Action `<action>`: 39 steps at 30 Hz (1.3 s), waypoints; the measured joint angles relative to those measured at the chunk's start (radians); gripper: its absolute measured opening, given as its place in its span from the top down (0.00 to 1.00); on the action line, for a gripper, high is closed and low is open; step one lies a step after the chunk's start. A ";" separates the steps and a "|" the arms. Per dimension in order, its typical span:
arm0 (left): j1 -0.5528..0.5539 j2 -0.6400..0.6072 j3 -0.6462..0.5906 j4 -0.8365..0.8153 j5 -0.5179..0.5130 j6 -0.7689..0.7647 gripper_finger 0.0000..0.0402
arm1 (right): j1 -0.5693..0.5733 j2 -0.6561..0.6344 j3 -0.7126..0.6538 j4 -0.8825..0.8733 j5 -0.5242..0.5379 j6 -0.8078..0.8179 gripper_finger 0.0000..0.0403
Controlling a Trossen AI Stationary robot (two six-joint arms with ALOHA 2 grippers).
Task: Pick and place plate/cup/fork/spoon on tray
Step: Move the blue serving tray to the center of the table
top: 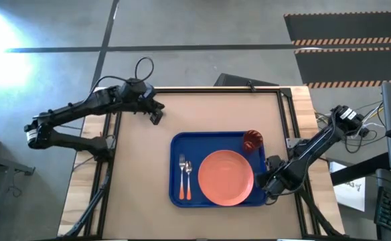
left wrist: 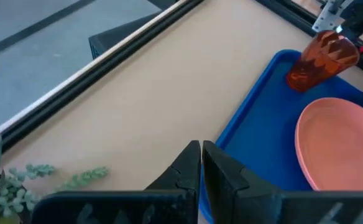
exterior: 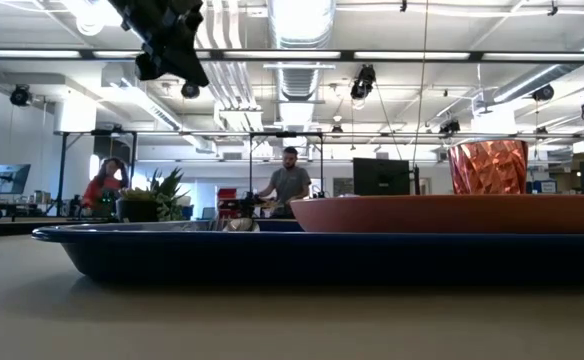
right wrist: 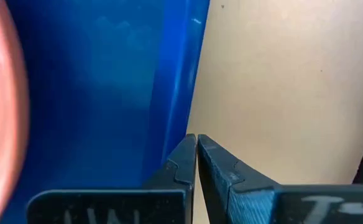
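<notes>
All four pieces, plate (top: pixel 226 177), cup (top: pixel 252 141), fork (top: pixel 182 175) and spoon (top: pixel 189 177), lie on the tray (top: pixel 212 143), so both hands, left (top: pixel 157 118) at ten o'clock and right (top: pixel 268 189) at four, sit pinched together, empty.

The tray (top: pixel 177 144) is bright blue, and its rim reads darker navy in the low view. The plate (top: pixel 226 177) is plain salmon-pink. The cup (top: pixel 251 141) is dark red with a faceted orange pattern, glowing translucent orange in the left wrist view. The fork (top: pixel 181 177) and the spoon (top: pixel 188 178) each have silver metal heads and orange handles. The desk (top: pixel 142 174) is plain light tan with a black border frame. Both arms are black.
</notes>
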 joint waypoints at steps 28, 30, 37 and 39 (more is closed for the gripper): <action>0.000 0.004 -0.024 0.009 0.000 -0.017 1.00 | -0.106 0.132 0.022 0.157 0.236 -0.072 0.98; 0.000 0.004 -0.024 0.009 0.000 -0.017 1.00 | -0.125 0.132 0.021 0.170 0.261 -0.098 0.98; 0.000 0.004 -0.024 0.009 0.000 -0.017 1.00 | -0.182 0.132 0.021 0.221 0.275 -0.195 0.98; 0.000 0.004 -0.024 0.009 0.000 -0.017 1.00 | -0.187 0.131 0.021 0.223 0.271 -0.209 0.98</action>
